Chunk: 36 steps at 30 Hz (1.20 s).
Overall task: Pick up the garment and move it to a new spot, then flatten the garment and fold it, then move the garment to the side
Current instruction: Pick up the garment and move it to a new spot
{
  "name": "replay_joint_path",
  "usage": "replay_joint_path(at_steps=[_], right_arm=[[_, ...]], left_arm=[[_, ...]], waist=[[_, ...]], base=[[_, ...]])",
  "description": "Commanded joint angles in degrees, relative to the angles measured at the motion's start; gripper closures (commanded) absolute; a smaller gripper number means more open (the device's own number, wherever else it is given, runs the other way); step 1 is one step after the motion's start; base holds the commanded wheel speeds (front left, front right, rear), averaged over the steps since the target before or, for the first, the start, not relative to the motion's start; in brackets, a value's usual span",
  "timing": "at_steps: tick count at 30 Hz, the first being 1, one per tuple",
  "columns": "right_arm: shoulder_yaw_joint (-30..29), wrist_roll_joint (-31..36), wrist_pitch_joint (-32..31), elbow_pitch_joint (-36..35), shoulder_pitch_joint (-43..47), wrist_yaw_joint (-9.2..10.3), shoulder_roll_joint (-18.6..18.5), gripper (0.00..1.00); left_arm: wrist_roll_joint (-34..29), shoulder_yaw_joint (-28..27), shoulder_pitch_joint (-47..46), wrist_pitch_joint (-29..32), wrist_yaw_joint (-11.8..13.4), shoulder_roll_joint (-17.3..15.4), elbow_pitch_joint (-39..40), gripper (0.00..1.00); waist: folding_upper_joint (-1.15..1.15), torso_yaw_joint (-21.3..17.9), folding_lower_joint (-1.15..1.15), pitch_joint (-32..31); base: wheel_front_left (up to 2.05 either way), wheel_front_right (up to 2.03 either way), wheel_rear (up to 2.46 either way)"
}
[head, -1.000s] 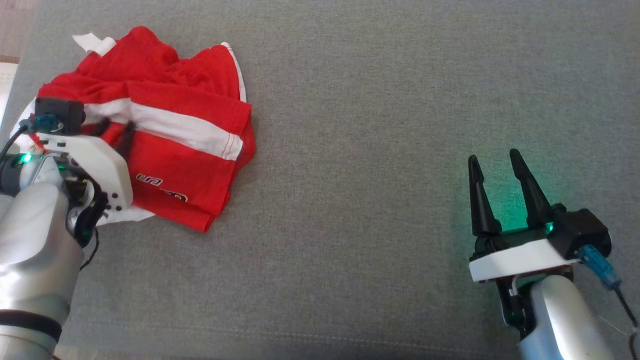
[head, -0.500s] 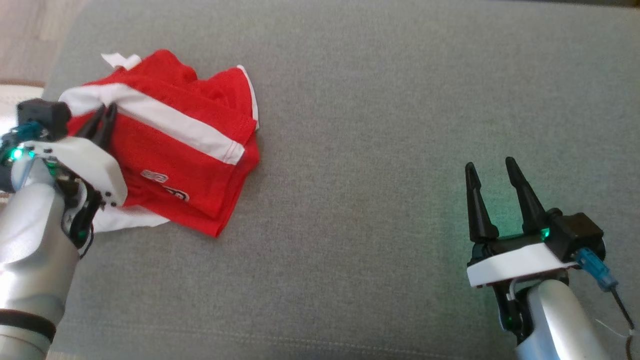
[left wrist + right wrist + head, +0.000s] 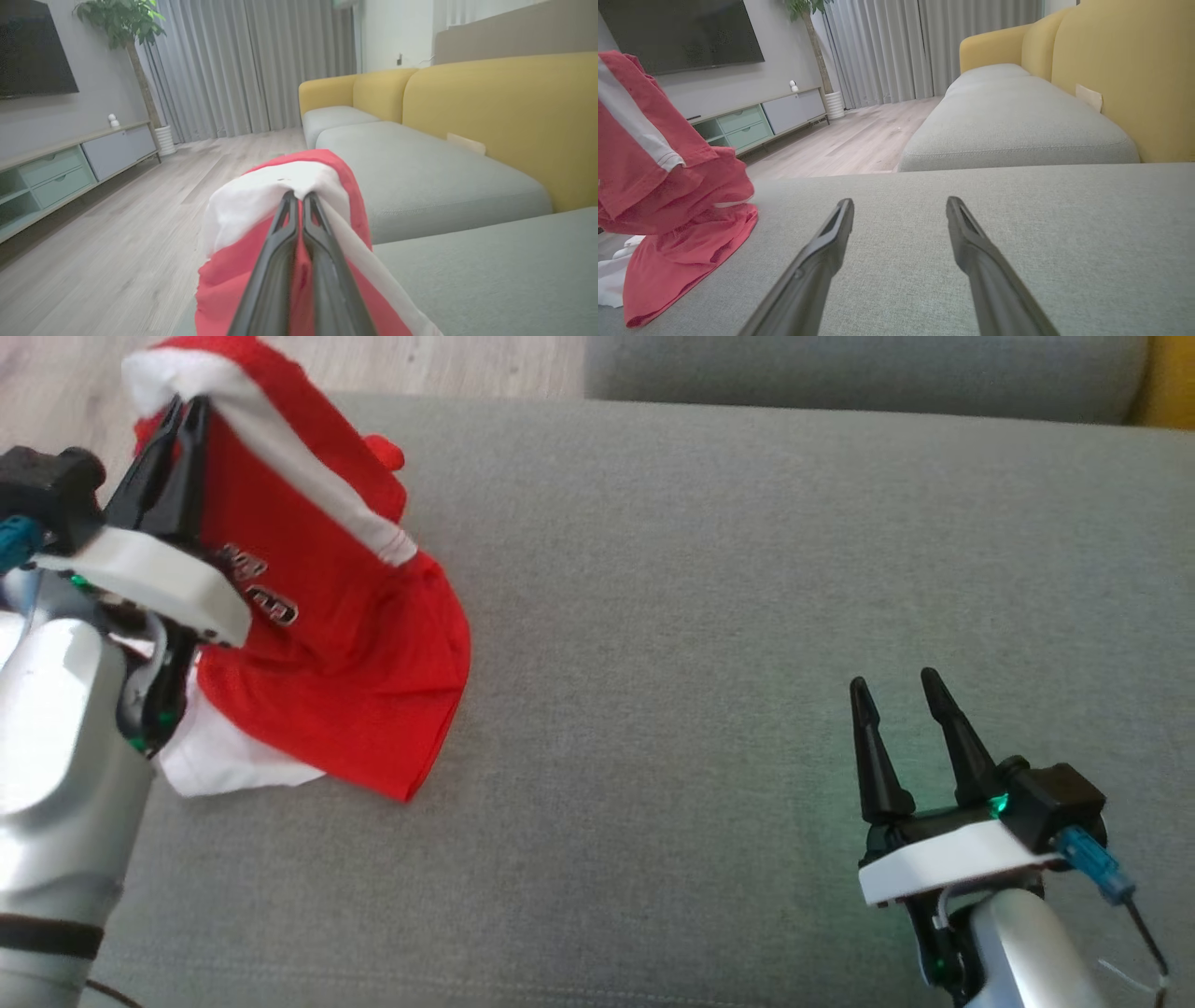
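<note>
Your left gripper (image 3: 184, 403) is clamped tight on the red garment (image 3: 317, 616), pinching a fold of its white band at the very top of the cloth. In the left wrist view you see the two dark fingers (image 3: 275, 261) pressed together, with white and red fabric draped over their tips. The garment hangs from that grip at the left end of the grey sofa seat (image 3: 709, 616). Its upper part is held in the air, while its lower red folds and a white piece rest on the cushion. A small printed logo (image 3: 261, 590) shows on the red panel just beside the gripper's white body.

Your right gripper (image 3: 893, 681) has its fingers spread wide with nothing between them. It sits over bare cushion, well apart from the garment and to its right. From the right wrist view, the garment (image 3: 668, 186) lies off to the left and the yellow backrest (image 3: 1125, 70) stands to the right.
</note>
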<state>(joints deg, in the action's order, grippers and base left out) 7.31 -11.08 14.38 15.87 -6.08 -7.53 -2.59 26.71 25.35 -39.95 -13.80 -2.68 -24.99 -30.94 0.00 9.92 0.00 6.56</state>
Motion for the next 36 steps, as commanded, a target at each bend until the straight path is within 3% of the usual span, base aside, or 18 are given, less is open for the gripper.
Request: replay_joint_path(at_steps=[1, 9, 17, 27, 32, 33, 34, 36], right_arm=[[1.7, -0.6, 0.6, -1.6, -0.3, 0.04, -0.3, 0.0], [2.9, -1.6, 0.6, -1.8, 0.0, 0.04, -0.3, 0.0], [5.1, -2.9, 0.6, -2.9, -1.7, 0.04, -0.3, 0.0], [7.0, -4.6, 0.6, -5.0, -4.0, 0.04, -0.3, 0.0], [7.8, -5.6, 0.6, -5.8, -4.6, 0.04, -0.3, 0.0], [7.9, -5.7, 0.6, -5.9, -4.6, 0.04, -0.3, 0.0], [8.0, -5.9, 0.6, -6.0, -4.7, 0.04, -0.3, 0.0], [7.9, -6.0, 0.6, -6.1, -4.7, 0.04, -0.3, 0.0]], left_arm=[[-0.6, -2.3, -1.4, -0.7, 1.1, -2.6, 4.5, 1.0], [0.1, -0.5, 1.0, 2.1, 2.9, 0.0, 14.5, 1.0], [0.7, 3.0, 1.3, 5.2, 5.2, 6.1, 20.8, 1.0], [0.5, 5.5, -3.6, 3.2, 8.1, 15.6, 17.3, 1.0], [0.4, 6.2, -5.9, 2.3, 8.4, 18.0, 10.4, 1.0], [0.3, 6.4, -6.2, 2.1, 8.4, 18.3, 8.6, 0.63], [0.3, 6.5, -6.5, 1.8, 8.3, 18.5, 6.9, 0.0], [0.3, 6.6, -7.1, 1.1, 8.0, 18.9, 3.8, 0.0]], waist=[[0.0, -1.0, 0.0, -1.1], [0.0, -4.2, 0.0, -3.1], [0.0, -11.9, 0.0, -2.4], [0.0, -23.5, 0.0, 0.7], [0.0, -27.4, 0.0, 2.2], [0.0, -27.8, 0.0, 2.5], [0.0, -28.2, 0.0, 2.7], [0.0, -28.4, 0.0, 3.0]], base=[[0.0, 0.0, 0.0], [0.0, 0.0, 0.0], [0.0, 0.0, 0.0], [0.0, 0.0, 0.0], [0.0, 0.0, 0.0], [0.0, 0.0, 0.0], [0.0, 0.0, 0.0], [0.0, 0.0, 0.0]])
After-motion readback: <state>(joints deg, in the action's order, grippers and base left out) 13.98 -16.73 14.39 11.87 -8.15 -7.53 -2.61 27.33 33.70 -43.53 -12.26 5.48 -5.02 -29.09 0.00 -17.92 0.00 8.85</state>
